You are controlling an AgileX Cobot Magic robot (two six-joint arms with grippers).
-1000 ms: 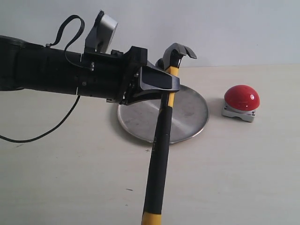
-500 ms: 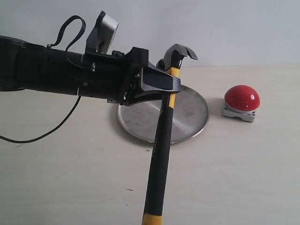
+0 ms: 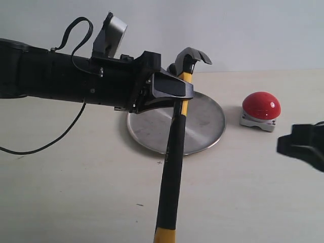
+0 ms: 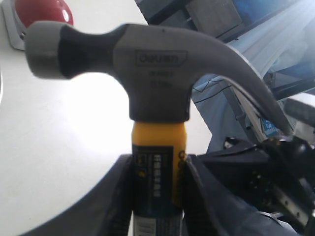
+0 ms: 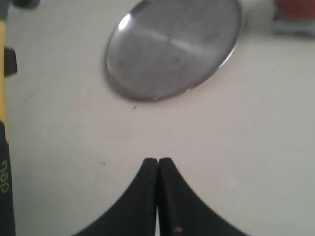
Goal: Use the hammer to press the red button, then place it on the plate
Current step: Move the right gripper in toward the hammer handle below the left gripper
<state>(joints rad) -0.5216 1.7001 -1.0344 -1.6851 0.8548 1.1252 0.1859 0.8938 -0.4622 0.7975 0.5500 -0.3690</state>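
The table (image 3: 76, 202) is seen from slightly above by the exterior view. The hammer (image 4: 152, 73) is framed very closely by the left wrist view. The plate (image 5: 172, 49), looked down on by the right wrist view, is shared with the exterior view; the red button (image 3: 260, 105) is caught by all three.

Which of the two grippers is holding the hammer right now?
The left gripper, clamped on the hammer just below its head. The right gripper is shut and empty, over the table.

Your left arm stretches level from the left, its gripper (image 3: 174, 97) clamped on the hammer (image 3: 172, 167) near the head. Your right gripper (image 5: 157, 166) is moving well above the table, jaws pressed together.
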